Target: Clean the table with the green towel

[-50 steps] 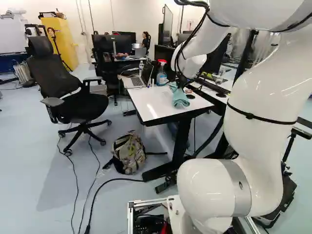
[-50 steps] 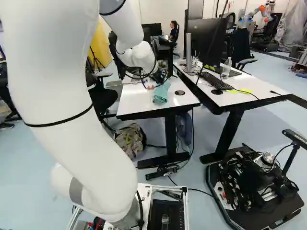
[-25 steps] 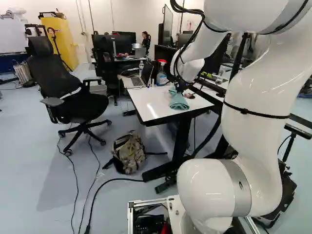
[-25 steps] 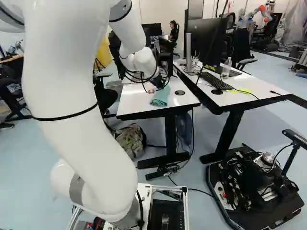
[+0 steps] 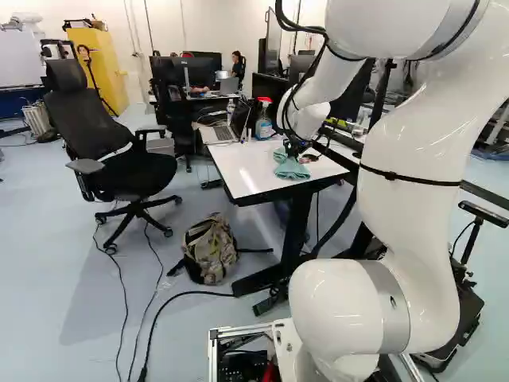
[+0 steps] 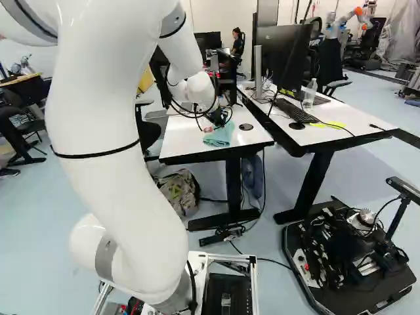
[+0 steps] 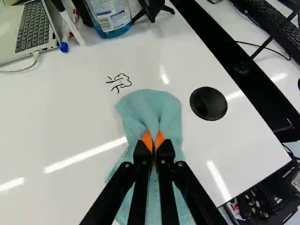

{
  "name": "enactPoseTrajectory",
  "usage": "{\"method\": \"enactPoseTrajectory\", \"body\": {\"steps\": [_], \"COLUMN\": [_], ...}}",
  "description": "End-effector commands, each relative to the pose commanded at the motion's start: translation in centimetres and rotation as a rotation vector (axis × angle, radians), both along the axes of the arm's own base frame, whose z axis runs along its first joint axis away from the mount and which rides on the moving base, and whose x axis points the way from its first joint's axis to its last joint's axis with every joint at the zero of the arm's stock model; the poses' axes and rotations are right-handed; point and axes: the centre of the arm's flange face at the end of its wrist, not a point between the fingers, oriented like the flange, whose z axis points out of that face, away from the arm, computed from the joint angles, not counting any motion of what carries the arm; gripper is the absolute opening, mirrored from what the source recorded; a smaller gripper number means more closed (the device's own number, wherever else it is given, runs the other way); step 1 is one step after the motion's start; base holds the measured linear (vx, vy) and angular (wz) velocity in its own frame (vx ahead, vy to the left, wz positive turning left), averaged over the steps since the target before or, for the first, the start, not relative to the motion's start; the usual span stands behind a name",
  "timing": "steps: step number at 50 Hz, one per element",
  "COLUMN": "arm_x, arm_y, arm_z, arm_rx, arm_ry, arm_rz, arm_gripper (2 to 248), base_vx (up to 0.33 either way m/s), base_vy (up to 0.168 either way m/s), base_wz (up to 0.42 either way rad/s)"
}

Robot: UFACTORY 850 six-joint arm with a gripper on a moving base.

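Blue-green cloth, one towel [image 7: 149, 110], lies rumpled on the white table [image 6: 187, 138]. The one hand [image 5: 294, 149] is closed on it, two fingers with orange pads [image 7: 146, 139] pinching a fold between them.

Two things sit close to the towel: a single patch of black ink marks [image 7: 121, 82], just beyond it from the hand, and one round black disc [image 7: 208, 103], just beside it. Farther beyond the towel stand one spray bottle [image 5: 264, 125] and one laptop [image 7: 35, 28], with pens [image 7: 65, 41] between them, too bunched to count.

Only the wrist view shows the ink marks. The left base view gives the bottle's red top; the wrist view shows just its lower part. The right base view shows one water bottle [image 6: 310, 94] well apart from the towel, on a second table [image 6: 359, 121].
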Motion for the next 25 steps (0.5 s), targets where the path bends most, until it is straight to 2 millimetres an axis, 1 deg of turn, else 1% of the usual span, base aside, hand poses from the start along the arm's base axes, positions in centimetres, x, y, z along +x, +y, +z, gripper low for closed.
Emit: {"method": "enactPoseTrajectory", "body": {"steps": [25], "arm_x": [-0.29], "arm_y": [0.05], "arm_z": [-0.23], "arm_rx": [0.007], "arm_ry": [0.041], "arm_rz": [-0.001], "arm_gripper": [27], "base_vx": [0.000], "base_vy": [0.000], "base_wz": [0.000]}}
